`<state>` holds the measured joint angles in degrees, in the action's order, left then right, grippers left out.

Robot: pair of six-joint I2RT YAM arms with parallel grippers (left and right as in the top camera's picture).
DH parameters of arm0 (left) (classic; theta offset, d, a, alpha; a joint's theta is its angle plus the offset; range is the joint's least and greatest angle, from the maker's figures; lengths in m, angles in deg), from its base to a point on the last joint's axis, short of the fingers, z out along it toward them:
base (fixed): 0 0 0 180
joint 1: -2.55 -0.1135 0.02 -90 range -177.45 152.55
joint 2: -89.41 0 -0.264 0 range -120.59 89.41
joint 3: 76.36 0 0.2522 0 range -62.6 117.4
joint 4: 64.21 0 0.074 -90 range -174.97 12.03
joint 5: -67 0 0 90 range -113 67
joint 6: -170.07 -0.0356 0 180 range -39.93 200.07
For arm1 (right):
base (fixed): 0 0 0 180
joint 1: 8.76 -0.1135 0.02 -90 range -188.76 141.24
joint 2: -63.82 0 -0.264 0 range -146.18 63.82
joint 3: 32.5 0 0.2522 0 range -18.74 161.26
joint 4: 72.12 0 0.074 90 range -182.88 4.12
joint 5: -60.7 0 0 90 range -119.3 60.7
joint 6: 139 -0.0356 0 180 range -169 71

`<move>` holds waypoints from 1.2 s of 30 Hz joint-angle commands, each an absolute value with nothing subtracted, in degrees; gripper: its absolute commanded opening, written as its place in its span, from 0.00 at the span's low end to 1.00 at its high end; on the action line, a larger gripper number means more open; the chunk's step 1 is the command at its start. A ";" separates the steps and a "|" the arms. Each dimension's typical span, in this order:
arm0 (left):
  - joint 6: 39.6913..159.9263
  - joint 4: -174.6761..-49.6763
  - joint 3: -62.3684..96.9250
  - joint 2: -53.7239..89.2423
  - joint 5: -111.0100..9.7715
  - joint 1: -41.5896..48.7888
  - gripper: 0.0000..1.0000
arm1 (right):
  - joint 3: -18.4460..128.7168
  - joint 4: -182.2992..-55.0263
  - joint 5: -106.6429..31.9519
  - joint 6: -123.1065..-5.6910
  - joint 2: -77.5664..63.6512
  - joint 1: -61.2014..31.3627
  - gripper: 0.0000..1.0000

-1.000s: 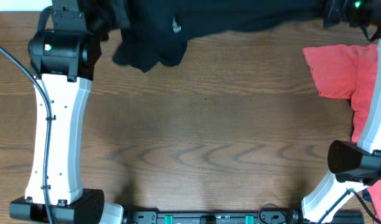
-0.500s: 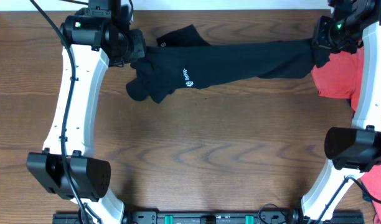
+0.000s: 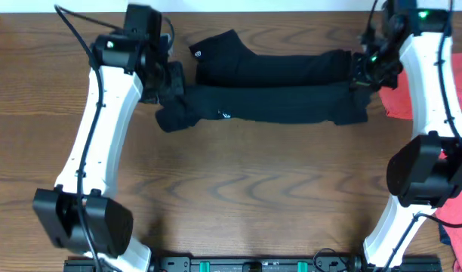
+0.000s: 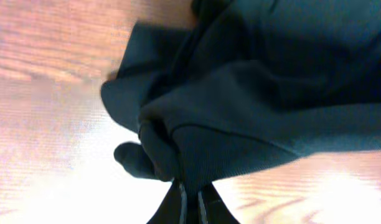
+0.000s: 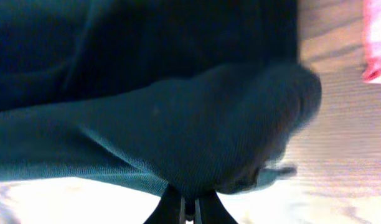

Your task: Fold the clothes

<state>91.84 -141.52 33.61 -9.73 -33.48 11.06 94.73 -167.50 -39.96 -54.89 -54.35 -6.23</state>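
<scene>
Left claw (image 4: 190, 198) and right claw (image 5: 189, 200) each pinch tight on one end of the plain black soft fabric garment (image 3: 269, 102), stretched left-right across the far brown wooden table (image 3: 254, 189). Laying it out flat seems underway; next likely calls for laying both ends down evenly, then releasing.

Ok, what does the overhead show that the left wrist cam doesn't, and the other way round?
Overhead only: the whole garment doubled into two long bands, the right gripper at its far end, and a red shirt beside that. Left wrist only: the left gripper up close, shut on a bunched fold. Both: black fabric and the wooden table.
</scene>
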 commanded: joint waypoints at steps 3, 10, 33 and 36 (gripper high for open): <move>93.52 -134.87 17.69 2.19 -32.43 11.00 0.06 | 82.51 -161.23 -38.73 -55.90 -45.55 -6.03 0.01; 94.25 -133.45 1.45 10.40 -32.48 11.26 0.06 | 64.28 -152.90 -38.76 -59.52 -37.61 -5.49 0.01; 101.87 -121.06 -4.08 11.41 -32.43 17.80 0.06 | 52.11 -139.92 -38.08 -64.84 -28.98 -4.77 0.01; 101.85 -119.62 -4.08 11.39 -32.43 16.40 0.06 | 54.93 -139.13 -38.10 -64.86 -29.59 -3.78 0.01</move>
<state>101.04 -120.49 -4.60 10.71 -33.16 17.80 51.93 -139.66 -38.82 -63.90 -30.38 -5.03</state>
